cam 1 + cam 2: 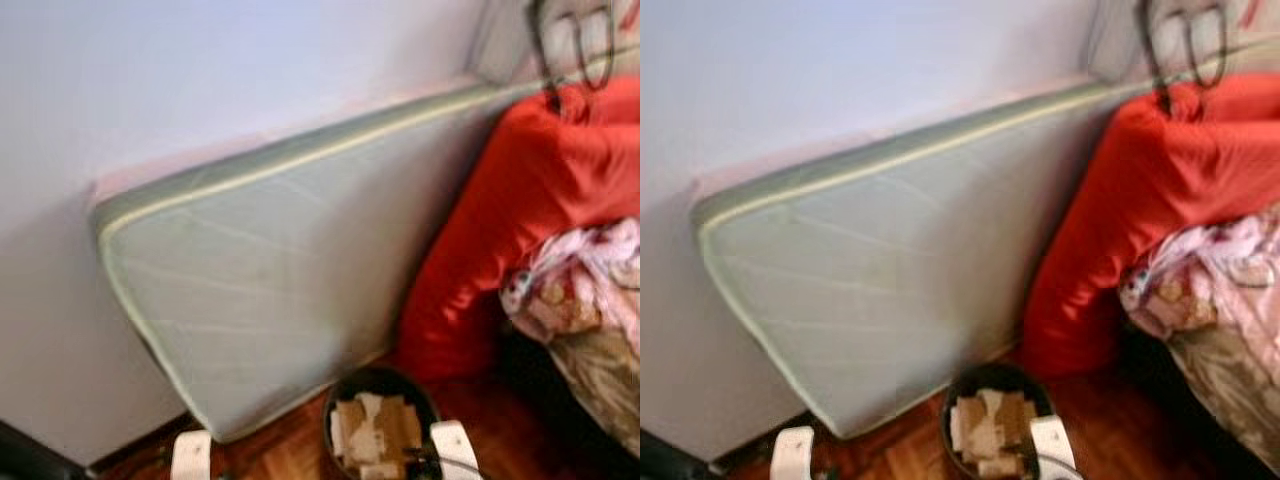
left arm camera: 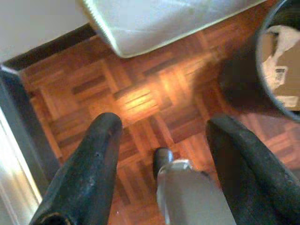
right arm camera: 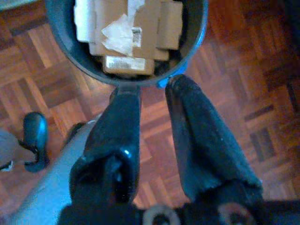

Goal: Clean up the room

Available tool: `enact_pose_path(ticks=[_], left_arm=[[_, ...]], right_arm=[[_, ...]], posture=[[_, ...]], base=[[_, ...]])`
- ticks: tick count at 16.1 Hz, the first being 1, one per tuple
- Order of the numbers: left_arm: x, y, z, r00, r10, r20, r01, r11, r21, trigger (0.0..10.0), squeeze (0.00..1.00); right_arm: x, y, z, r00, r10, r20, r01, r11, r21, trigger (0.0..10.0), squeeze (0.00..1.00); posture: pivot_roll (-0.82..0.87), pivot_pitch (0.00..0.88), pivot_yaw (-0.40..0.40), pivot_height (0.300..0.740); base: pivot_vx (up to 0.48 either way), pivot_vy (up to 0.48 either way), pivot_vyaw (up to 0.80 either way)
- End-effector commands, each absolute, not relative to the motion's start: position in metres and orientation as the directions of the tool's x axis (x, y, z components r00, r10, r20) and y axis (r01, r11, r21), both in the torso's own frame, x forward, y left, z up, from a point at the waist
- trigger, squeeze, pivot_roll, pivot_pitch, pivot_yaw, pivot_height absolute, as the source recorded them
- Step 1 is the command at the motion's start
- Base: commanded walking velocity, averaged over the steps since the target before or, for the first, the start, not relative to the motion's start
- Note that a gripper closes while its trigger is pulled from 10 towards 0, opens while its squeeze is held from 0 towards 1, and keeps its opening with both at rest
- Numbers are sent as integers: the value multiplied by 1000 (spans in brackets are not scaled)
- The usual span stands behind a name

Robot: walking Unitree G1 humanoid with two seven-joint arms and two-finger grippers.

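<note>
A dark round bin [image 1: 380, 385] holding flattened cardboard and paper [image 3: 126, 28] stands on the parquet floor at my feet. My right gripper [image 3: 152, 89] hangs right at the bin's near rim [image 3: 140, 80]. A small blue bit [image 3: 164, 83] shows at its tip, and I cannot tell whether it is held. Left of the bin [image 2: 281, 56], my left gripper [image 2: 165, 121] hangs open over bare parquet with nothing between its fingers.
A pale green mattress [image 1: 270, 280] leans on its long edge against the white wall. To its right lies a big red cushion [image 1: 520, 210], with a patterned blanket [image 1: 590, 300] further right. My own foot [image 2: 163, 159] is on the parquet below the left gripper.
</note>
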State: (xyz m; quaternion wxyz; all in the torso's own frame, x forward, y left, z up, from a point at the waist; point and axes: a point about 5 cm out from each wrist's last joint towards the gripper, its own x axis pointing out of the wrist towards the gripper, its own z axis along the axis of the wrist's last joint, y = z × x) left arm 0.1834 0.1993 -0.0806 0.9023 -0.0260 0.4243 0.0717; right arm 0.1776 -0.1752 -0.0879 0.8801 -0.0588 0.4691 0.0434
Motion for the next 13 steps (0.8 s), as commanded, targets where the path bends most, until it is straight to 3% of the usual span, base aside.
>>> enact_pose_path(ticks=[1,13], left_arm=[[172,235,-80,561,170,-810,-149,983,104,10000,0],[172,235,-80,562,166,-810,-150,984,98,10000,0]], right_arm=[[192,-217,-74,625,-66,-778,183,981,64,10000,0],[193,-218,-73,633,-64,-771,176,982,63,10000,0]], posture=[[-83,0,49,740],[-86,7,45,740]], base=[[0,-405,0],[0,-403,0]])
